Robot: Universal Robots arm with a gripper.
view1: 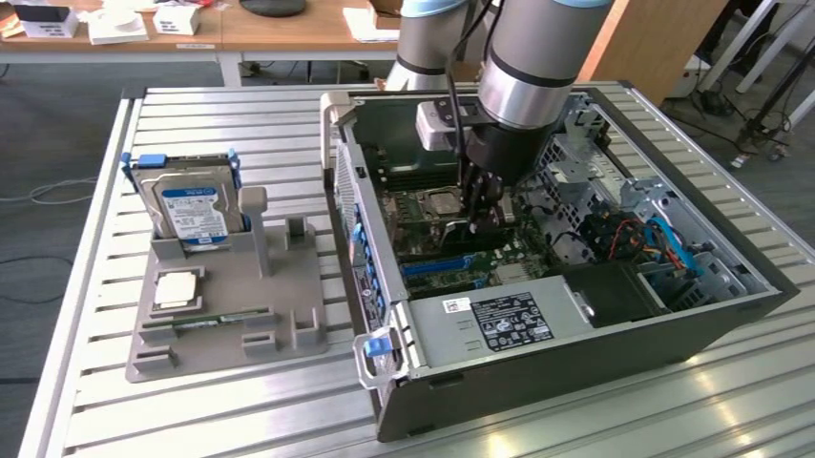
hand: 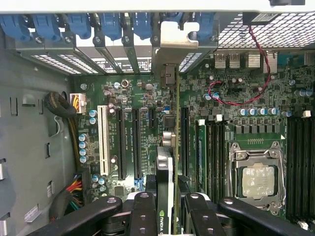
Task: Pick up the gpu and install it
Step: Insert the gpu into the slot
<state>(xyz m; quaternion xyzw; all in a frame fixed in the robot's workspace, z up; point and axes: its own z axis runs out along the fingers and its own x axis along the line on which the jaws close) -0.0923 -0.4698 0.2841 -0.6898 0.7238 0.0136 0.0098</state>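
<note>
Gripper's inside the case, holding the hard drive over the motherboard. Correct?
Not quite. The gripper holds the gpu, not the hard drive, which stands in the grey holder outside the case. The wrist view shows the card edge-on between the fingers, over the motherboard.

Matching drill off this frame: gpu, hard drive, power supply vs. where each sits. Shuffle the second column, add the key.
Things
1. gpu
2. hard drive
3. power supply

Places
A. standing upright in the grey holder, outside the computer case
B. inside the case, label facing up
C. between the fingers, edge-on over the motherboard

Pairs: 1-C, 2-A, 3-B
</note>
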